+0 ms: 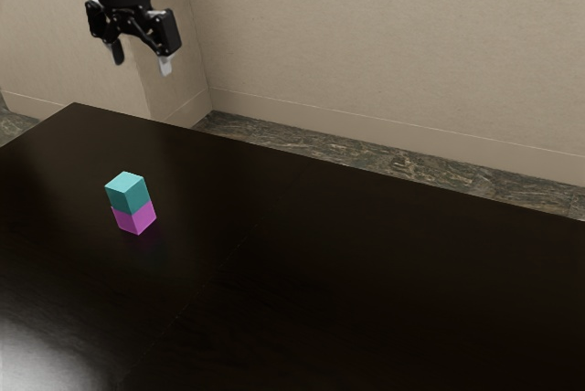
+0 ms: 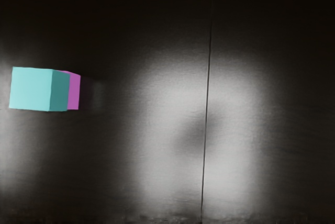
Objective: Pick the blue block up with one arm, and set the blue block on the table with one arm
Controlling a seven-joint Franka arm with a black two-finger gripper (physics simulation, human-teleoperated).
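Note:
High above the table, my gripper is open, its two fingers apart with nothing between them. The blue block, light teal in colour, rests on top of a pink-purple block, well below the gripper in the exterior view. In the wrist view the blue block shows its top and one side, and a strip of the pink-purple block appears to the right of it.
The dark table carries the two-block stack near its end at the exterior view's left. A thin seam runs across the tabletop. Beyond the table's far edge are a stone-patterned floor and a beige wall.

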